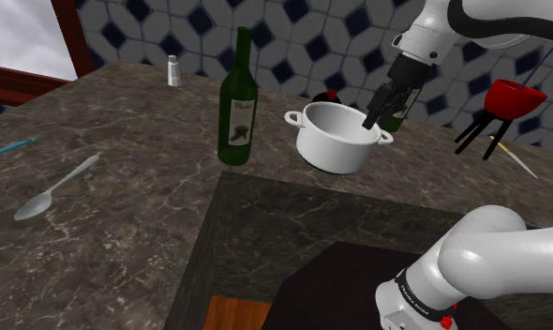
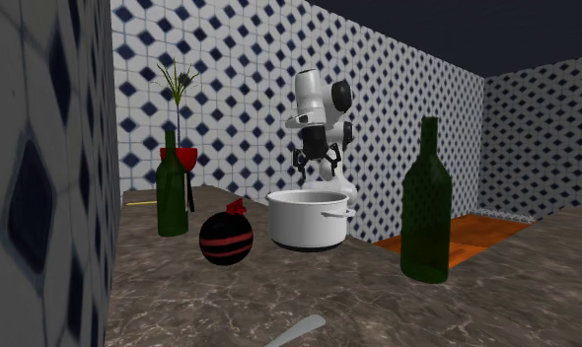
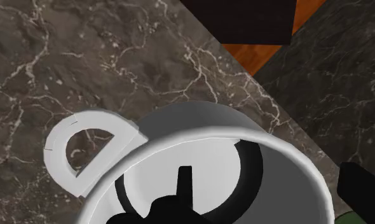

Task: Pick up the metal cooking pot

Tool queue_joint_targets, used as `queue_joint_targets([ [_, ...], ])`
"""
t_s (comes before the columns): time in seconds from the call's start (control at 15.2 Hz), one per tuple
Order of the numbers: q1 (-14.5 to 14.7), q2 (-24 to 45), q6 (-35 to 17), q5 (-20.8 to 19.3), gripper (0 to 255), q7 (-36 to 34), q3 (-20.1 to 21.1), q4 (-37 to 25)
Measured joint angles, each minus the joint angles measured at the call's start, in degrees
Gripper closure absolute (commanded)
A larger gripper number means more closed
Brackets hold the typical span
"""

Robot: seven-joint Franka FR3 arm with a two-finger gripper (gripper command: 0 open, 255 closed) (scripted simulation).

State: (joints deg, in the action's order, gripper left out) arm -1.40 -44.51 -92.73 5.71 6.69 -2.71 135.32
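**A:** Dark marbled counter, a blue-and-white diamond-tiled wall behind it. Where does your claw sit in all this?

**B:** My claw hangs right over the rim of the white pot, pointing down into it. The pot stands upright on the counter, close to the counter edge that faces my stand.

**A:** Clenched or released?

**B:** Released, spread wide. Both of my fingers are still above the pot's rim, so the pot's wall is not between the two. As far as I can see neither finger presses on that wall, and I grip nothing.

**A:** And working outward from there?

**B:** Closest is one of the pot's loop handles, jutting from the rim off to one side of my fingers. In the shoulder view a green bottle stands just behind my claw, near it but apart. A black ball with red stripes rests on the counter beside the pot; in the second exterior view it lies between the pot and that bottle. Past the pot, on the side away from my claw, a labelled green bottle stands upright. Farther out that way a spoon lies flat on the marble, and a small white shaker stands near the wall. On my claw's opposite side, well apart, there is a red bowl on black legs.
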Motion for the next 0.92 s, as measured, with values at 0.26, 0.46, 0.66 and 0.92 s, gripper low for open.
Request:
queue_joint_targets([
  [0.26, -0.8, 4.2, -1.3, -1.6, 0, 1.8, -1.6, -2.0],
  [0.46, -1.5, 10.2, -2.4, -3.2, 0, 3.4, -3.1, -5.7],
  [0.66, -2.4, 15.7, -3.6, -4.9, 0, 5.6, -5.0, -8.8],
  [0.92, -3.3, 23.3, -3.9, -6.4, 0, 8.0, -7.2, -14.8],
])
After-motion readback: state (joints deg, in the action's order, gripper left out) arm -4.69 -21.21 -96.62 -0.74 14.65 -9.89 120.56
